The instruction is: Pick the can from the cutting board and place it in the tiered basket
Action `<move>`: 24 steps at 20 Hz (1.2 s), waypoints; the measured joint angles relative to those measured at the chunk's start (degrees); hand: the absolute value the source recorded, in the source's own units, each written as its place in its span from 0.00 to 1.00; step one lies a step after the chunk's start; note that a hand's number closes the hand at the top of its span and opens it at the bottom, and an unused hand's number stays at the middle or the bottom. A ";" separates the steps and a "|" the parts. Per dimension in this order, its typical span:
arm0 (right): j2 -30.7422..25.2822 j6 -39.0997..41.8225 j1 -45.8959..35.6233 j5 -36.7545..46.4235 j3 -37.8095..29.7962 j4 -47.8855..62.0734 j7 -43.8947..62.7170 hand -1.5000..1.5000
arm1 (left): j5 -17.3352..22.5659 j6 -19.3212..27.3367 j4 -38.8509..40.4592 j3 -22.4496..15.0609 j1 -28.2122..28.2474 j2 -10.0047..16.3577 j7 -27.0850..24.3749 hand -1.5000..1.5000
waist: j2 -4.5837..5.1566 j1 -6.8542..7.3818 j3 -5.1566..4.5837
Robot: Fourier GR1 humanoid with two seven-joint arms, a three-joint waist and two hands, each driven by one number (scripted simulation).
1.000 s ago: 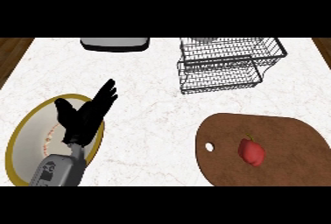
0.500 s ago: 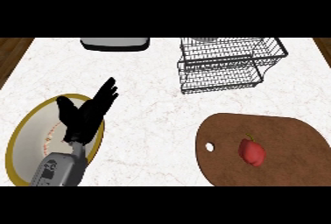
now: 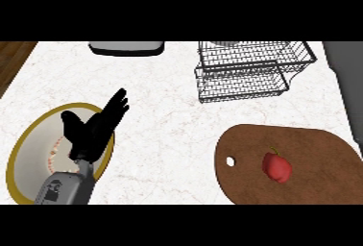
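Note:
A brown oval cutting board point(image 3: 312, 149) lies at the lower right of the white counter. On it rests a red pepper-like object point(image 3: 277, 166); no can shows on the board. A black wire tiered basket point(image 3: 245, 69) stands at the back right. Something pale shows at the top of the basket, too cut off to identify. My left hand point(image 3: 92, 127) stays open at the left, fingers straight and pointing up, over the edge of a plate. My right hand is out of the picture.
A white plate with a gold rim point(image 3: 32, 158) sits at the lower left, under my left forearm. A grey and black appliance point(image 3: 127, 47) stands at the back edge. Dark wood shows at the far left point(image 3: 14, 55).

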 measured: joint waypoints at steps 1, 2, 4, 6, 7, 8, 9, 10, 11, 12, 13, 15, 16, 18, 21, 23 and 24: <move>0.95 -1.28 -0.73 0.22 -0.34 2.70 -1.43 1.00 | -0.03 -0.21 0.81 0.35 -0.74 0.14 -0.22 0.50 | 0.07 0.04 0.00; 2.16 -2.80 -1.30 -0.34 -1.30 4.44 -2.25 1.00 | -0.41 -0.05 1.05 0.03 -0.54 -0.21 -0.65 0.50 | 0.15 0.17 0.01; 4.70 -6.30 -1.20 -2.28 -3.73 6.43 -4.66 0.00 | -0.38 -0.11 1.19 -0.03 -0.48 -0.44 -0.70 0.50 | 0.23 0.31 0.04; 7.13 -8.60 -1.68 -3.85 -5.38 9.99 -7.89 0.00 | -0.45 -0.17 1.06 -0.18 -0.64 -0.58 -0.41 0.50 | 0.33 0.57 0.05; 7.99 -9.05 -2.47 -4.58 -6.05 11.96 -9.56 0.00 | -0.90 0.12 0.99 -0.48 -0.39 -0.86 -0.67 0.50 | 0.35 0.64 0.05; 8.80 -9.45 -2.67 -5.47 -6.77 13.59 -11.83 0.00 | -0.59 -0.42 1.19 -0.03 -0.79 -0.42 -0.74 0.50 | 0.38 0.67 0.04; 9.83 -10.34 -3.35 -6.03 -7.32 15.20 -13.77 0.00 | -0.71 -0.27 1.21 -0.03 -1.02 -0.56 -0.64 0.50 | 0.40 0.73 0.06; 10.72 -11.08 -4.00 -6.50 -7.81 16.76 -15.68 0.00 | -0.51 -0.58 0.88 0.14 -1.08 -0.28 -0.32 0.50 | 0.38 0.76 0.05; 11.35 -11.52 -4.18 -7.11 -8.35 18.09 -17.93 0.00 | -0.32 -0.63 0.51 0.31 -1.19 -0.17 0.39 0.50 | 0.33 0.70 0.04; 11.94 -11.92 -5.64 -7.34 -8.69 19.82 -19.29 0.00 | -0.48 -0.51 1.12 0.26 -1.46 -0.49 0.18 0.50 | 0.40 0.75 0.06; 12.47 -12.73 -6.10 -7.51 -9.05 21.22 -21.24 0.00 | -0.60 -0.30 0.51 0.08 -1.24 -0.72 0.44 0.50 | 0.34 0.71 0.03; 13.55 -14.36 -8.06 -7.85 -9.78 23.35 -23.80 0.00 | -0.48 -0.40 1.62 0.69 -2.34 -0.72 0.58 0.50 | 0.32 0.50 0.03; 14.04 -15.64 -8.63 -7.94 -10.19 24.20 -25.35 0.00 | -0.58 -0.39 1.35 0.42 -1.67 -1.04 0.18 0.50 | 0.30 0.53 0.03; 14.25 -18.47 -9.38 -7.67 -10.82 24.83 -27.10 0.00 | -0.69 -0.36 1.46 0.75 -1.91 -0.97 0.05 0.50 | 0.19 0.24 0.02; 13.45 -22.95 -11.02 -7.07 -12.23 26.97 -28.89 0.00 | -1.07 -0.12 1.17 0.47 -1.18 -1.36 0.02 0.50 | 0.15 0.21 0.01; 12.90 -25.78 -11.24 -7.64 -13.83 26.98 -28.44 0.00 | -1.01 -0.08 0.58 0.69 -0.88 -1.17 0.46 0.50 | 0.02 -0.08 0.01; 12.03 -26.43 -11.59 -8.26 -14.94 27.11 -27.82 0.00 | -1.06 -0.17 0.85 0.76 -0.55 -1.13 0.22 0.50 | -0.01 -0.22 0.01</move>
